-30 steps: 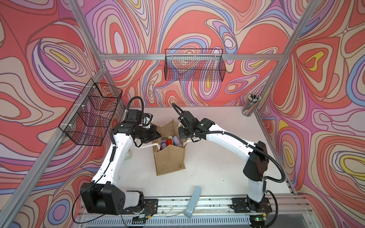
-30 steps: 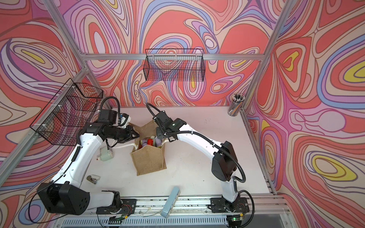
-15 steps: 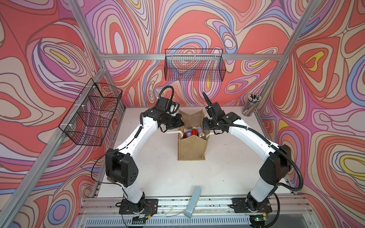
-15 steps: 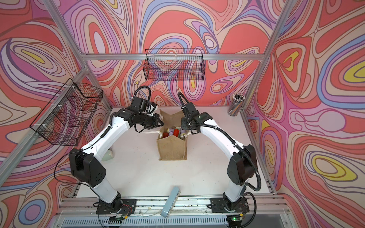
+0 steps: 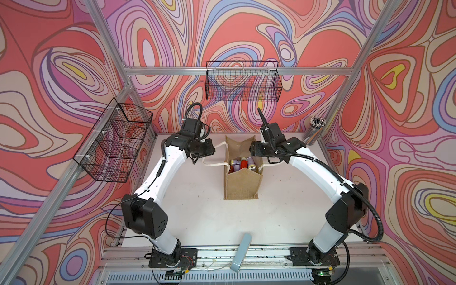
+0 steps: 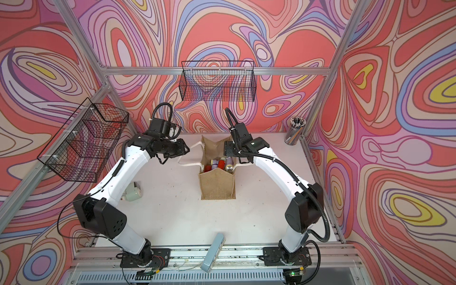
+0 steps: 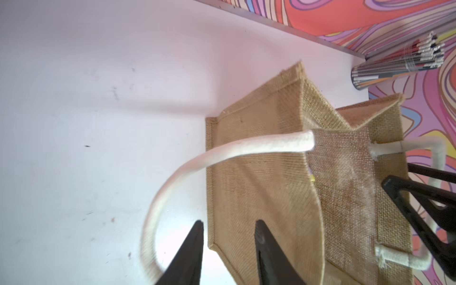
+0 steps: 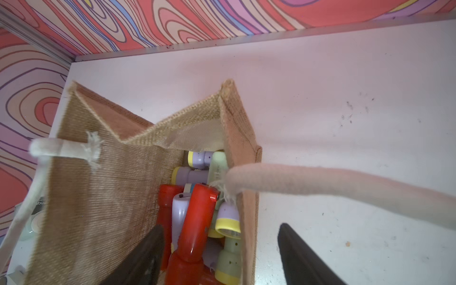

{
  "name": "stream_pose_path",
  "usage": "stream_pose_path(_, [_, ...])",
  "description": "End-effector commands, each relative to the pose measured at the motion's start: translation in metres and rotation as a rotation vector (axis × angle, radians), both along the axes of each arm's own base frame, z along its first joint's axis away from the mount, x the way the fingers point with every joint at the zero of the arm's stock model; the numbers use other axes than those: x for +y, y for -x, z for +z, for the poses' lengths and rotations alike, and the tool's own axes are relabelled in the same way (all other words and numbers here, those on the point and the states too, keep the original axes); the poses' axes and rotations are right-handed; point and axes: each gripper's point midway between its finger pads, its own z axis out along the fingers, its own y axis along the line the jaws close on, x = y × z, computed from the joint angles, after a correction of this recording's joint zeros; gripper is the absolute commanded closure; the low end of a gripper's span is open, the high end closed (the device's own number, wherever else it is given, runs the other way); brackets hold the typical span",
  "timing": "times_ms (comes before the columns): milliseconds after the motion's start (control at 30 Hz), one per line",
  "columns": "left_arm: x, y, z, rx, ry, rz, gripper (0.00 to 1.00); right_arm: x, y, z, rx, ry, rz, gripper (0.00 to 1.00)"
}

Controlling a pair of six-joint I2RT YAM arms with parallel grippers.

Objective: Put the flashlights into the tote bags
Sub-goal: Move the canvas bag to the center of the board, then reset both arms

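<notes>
Upright boxy tan burlap tote bag [image 5: 242, 183] stands mid-frame on the white counter [image 5: 197, 209]. Red, lilac and pale-green cylindrical flashlights [image 5: 243, 164] inside lean at mixed angles. Left fingers [image 7: 187, 256] and right fingers [image 8: 303, 259] stand apart.

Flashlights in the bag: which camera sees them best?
The right wrist view. It looks down into the boxy tan burlap tote bag, so the red, lilac and pale green plastic flashlights show up close. Both top views show them as a small far cluster. The left wrist view shows mostly the bag's burlap walls.

Bright, even light, faint soft shadows on white table [image 5: 202, 209], rope handle [image 8: 345, 187] blurred in wrist views
</notes>
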Motion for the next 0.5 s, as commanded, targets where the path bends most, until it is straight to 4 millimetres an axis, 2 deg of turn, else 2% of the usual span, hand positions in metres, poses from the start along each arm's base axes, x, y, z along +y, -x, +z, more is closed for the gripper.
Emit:
stream_pose_path(0, [0.032, 0.023, 0.026, -0.087, -0.052, 0.021, 0.58, -0.023, 0.015, 0.061, -0.159, -0.003, -0.028, 0.2])
stream_pose_path(100, [0.057, 0.036, 0.024, -0.122, -0.114, 0.061, 0.56, -0.041, 0.021, 0.076, -0.239, -0.024, -0.028, 0.16])
stream_pose_path(167, [0.073, 0.044, 0.013, -0.115, -0.175, 0.087, 0.55, -0.067, 0.02, 0.079, -0.261, -0.102, -0.044, 0.15])
stream_pose_path(300, [0.091, 0.053, -0.017, -0.07, -0.234, 0.125, 0.52, -0.168, 0.014, 0.048, -0.225, -0.185, -0.253, 0.14])
stream_pose_path(333, [0.093, 0.053, -0.026, -0.068, -0.239, 0.131, 0.49, -0.193, 0.015, 0.037, -0.213, -0.197, -0.302, 0.14])
stream_pose_path(367, [0.096, 0.053, -0.033, -0.065, -0.245, 0.141, 0.41, -0.211, 0.017, 0.026, -0.199, -0.206, -0.339, 0.14])
stream_pose_path(400, [0.099, 0.053, -0.042, -0.062, -0.254, 0.154, 0.03, -0.231, 0.019, 0.011, -0.178, -0.217, -0.383, 0.14])
stream_pose_path(467, [0.11, 0.052, -0.055, -0.062, -0.281, 0.197, 0.0, -0.257, 0.023, -0.022, -0.138, -0.226, -0.436, 0.15])
